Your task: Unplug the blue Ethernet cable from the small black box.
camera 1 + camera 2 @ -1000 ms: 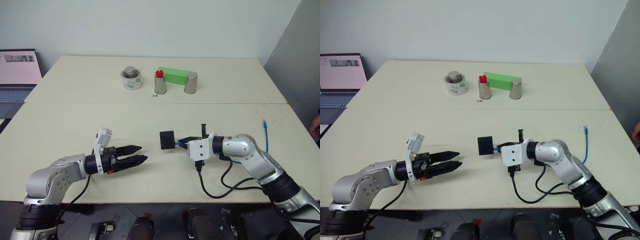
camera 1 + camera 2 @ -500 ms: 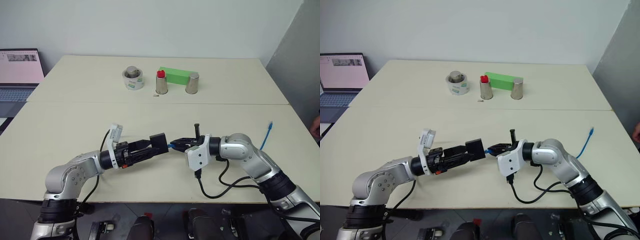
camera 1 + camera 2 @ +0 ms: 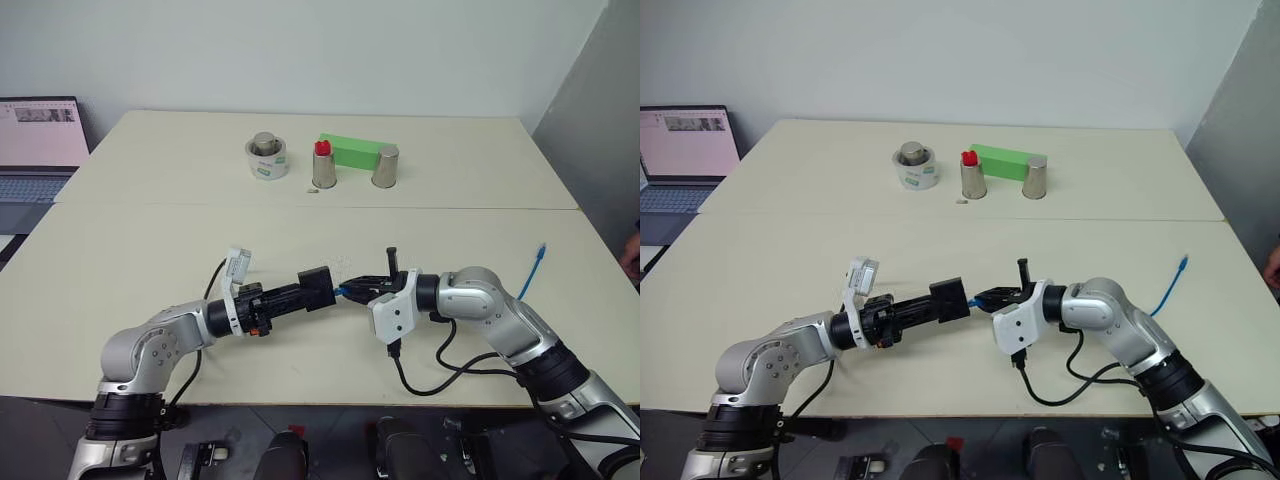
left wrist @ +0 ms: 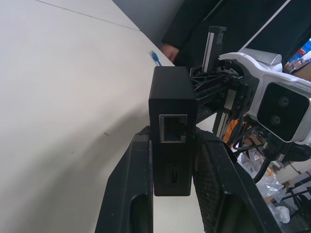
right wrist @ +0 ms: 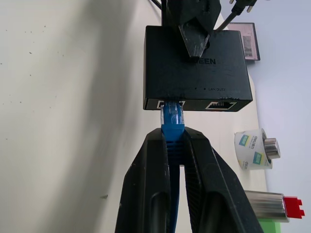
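While the plug still sits in its port | box (image 5: 197, 68) held above the table (image 3: 150, 230), between the arms | left gripper (image 4: 172, 160) clamped on box | right gripper (image 5: 175, 145) pinched on cable (image 5: 172, 121) at the plug, far end (image 3: 540, 250) lying near table edge | step: both grips set, pull pending | next: likely hold box steady, draw plug straight out.

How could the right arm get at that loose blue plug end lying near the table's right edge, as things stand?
Probably not now: the right gripper is shut on the blue Ethernet cable at the small black box. The loose plug end lies unobstructed; it would need to release first.
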Robot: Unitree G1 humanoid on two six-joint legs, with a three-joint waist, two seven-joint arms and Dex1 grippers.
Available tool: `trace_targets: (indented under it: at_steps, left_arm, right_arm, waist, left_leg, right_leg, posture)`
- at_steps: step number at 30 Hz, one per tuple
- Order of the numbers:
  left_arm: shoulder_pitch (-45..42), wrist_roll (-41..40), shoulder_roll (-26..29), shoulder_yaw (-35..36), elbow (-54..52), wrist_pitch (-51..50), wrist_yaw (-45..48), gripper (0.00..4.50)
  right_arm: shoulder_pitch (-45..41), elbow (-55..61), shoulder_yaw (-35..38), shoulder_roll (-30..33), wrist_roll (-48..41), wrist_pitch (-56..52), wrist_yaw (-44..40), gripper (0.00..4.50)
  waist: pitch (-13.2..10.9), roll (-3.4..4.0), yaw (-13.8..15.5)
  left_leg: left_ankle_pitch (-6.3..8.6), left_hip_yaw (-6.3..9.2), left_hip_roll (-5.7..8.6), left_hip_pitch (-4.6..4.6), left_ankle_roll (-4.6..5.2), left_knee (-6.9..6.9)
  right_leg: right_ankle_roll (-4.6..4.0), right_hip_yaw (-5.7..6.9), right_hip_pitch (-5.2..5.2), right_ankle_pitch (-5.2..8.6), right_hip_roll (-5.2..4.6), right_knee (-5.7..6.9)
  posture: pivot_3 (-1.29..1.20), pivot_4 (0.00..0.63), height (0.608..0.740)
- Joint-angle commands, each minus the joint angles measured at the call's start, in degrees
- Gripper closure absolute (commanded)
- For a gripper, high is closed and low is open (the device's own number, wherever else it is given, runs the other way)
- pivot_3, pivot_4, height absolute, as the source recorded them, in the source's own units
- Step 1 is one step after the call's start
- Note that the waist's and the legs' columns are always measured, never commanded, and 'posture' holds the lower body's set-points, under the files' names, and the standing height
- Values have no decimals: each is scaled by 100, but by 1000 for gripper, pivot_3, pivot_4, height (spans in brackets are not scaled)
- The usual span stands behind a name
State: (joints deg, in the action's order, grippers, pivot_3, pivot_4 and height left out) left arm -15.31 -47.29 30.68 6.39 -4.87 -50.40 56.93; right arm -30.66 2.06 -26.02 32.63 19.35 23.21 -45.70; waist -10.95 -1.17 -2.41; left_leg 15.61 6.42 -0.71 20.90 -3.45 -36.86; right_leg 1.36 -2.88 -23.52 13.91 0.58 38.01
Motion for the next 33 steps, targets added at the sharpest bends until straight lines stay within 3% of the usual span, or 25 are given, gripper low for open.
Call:
trace_targets:
  at_steps: [1, 2, 4, 8, 13, 21, 33]
  left_arm:
    - [96, 88, 94, -63, -106, 81, 41, 3740]
    - [103, 98, 104, -63, -102, 91, 42, 3740]
    - [116, 124, 162, -70, -98, 122, 72, 3740]
    - [61, 272, 372, -212, -32, 236, 309, 3740]
    - [-251, 836, 846, -638, 205, 925, 1119, 3740]
    - [-731, 1455, 854, -953, 752, 2213, 2003, 3740]
    - [-913, 1397, 653, -914, 590, 2403, 2245, 3740]
  right_arm:
    - [-99, 269, 88, -115, -10, 102, 76, 4375]
    - [-87, 272, 91, -125, -30, 97, 68, 4375]
    - [-32, 301, 98, -84, -108, 26, -42, 3667]
    - [-18, 326, 189, 72, -237, -14, -242, 2772]
    - [320, 1249, 554, 393, -1842, -1749, -1239, 1690]
    - [659, 2056, 1151, -13, -4254, -5231, -1120, 1675]
    - [351, 1749, 1151, -244, -4752, -6454, -998, 1675]
  waist:
    - [0, 0, 0]
    - [0, 0, 0]
    - [0, 0, 2]
    - [0, 0, 5]
    - [0, 1, 13]
    - [-1, 1, 54]
    - [-1, 2, 45]
  left_leg:
    - [0, 0, 0, 0, 0, 0]
    - [0, 0, 0, 0, 0, 0]
    - [0, 0, 0, 0, 0, 0]
    - [0, 0, 1, 0, 0, 0]
    - [0, 3, 0, 1, 0, 1]
    - [0, 4, 0, 2, 1, 0]
    - [1, 3, -1, 7, 2, 2]
  right_leg:
    - [0, 0, 0, 0, 0, 0]
    - [0, 0, 0, 0, 0, 0]
    - [0, 0, 0, 0, 0, 0]
    - [0, -1, 0, 0, 0, 0]
    - [-2, 1, -1, 1, 2, 0]
    - [-3, 2, 2, 2, 2, -2]
    - [-1, 4, -2, 2, 4, -7]
  posture:
    - [0, 150, 740]
    - [0, 150, 740]
    - [0, 150, 740]
    - [0, 150, 740]
    - [0, 150, 740]
    - [0, 150, 740]
    - [0, 150, 740]
